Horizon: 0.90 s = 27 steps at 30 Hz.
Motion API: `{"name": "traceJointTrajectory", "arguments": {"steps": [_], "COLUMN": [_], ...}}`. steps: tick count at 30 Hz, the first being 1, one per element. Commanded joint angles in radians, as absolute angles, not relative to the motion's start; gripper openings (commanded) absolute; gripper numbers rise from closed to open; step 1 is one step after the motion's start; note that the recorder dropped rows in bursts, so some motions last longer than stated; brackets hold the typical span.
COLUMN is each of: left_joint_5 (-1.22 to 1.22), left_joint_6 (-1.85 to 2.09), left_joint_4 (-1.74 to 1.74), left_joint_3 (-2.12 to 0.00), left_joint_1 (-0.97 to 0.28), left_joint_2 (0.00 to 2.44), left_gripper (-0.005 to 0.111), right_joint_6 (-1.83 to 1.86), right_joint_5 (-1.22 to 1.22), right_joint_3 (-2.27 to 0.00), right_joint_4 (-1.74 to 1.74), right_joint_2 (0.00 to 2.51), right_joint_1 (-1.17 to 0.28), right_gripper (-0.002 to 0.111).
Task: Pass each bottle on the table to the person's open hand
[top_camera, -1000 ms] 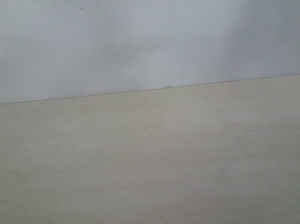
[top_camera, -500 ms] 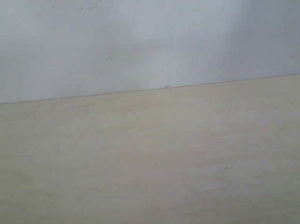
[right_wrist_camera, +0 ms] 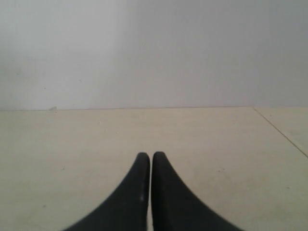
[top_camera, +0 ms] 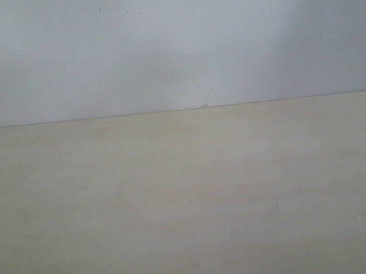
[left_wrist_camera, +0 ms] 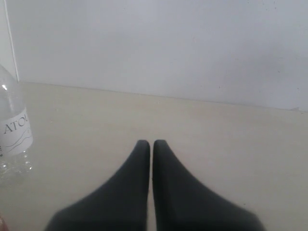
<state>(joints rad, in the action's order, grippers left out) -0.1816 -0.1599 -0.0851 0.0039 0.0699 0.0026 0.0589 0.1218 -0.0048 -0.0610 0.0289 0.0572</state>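
Only one bottle shows: the clear bottle with a white lettered label [left_wrist_camera: 14,137], standing on the table [left_wrist_camera: 216,139] at the edge of the left wrist view. My left gripper [left_wrist_camera: 151,143] is shut and empty. In the right wrist view my right gripper [right_wrist_camera: 151,155] is also shut, with bare table [right_wrist_camera: 216,144] under it. The exterior view holds only the pale beige tabletop [top_camera: 188,200]; neither gripper appears there. The blue-tinted bottle, the yellow bottle and the person's open hand are out of view.
A plain grey-white wall [top_camera: 176,48] rises behind the table's far edge. A thin seam or edge line [right_wrist_camera: 281,132] crosses the tabletop in the right wrist view.
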Motion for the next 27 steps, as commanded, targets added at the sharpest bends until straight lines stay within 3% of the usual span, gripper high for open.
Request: {"name": "traceJointTrajectory", "arguments": {"steps": [1, 27], "left_joint_5": [-0.183, -0.183], "left_joint_6": [-0.161, -0.161], "left_joint_4": [-0.086, -0.086], "left_joint_3": [0.0, 0.0], "left_joint_1": [0.073, 0.073], "left_joint_2": [0.0, 0.0], "left_gripper": [0.004, 0.004], "right_joint_6": [0.053, 0.053], "right_joint_5": [0.138, 0.128], "right_joint_3": [0.0, 0.0], "right_joint_4": [-0.053, -0.053], "right_joint_2": [0.022, 0.022], "right_joint_1": [0.06, 0.06], "right_gripper": [0.001, 0.001]}}
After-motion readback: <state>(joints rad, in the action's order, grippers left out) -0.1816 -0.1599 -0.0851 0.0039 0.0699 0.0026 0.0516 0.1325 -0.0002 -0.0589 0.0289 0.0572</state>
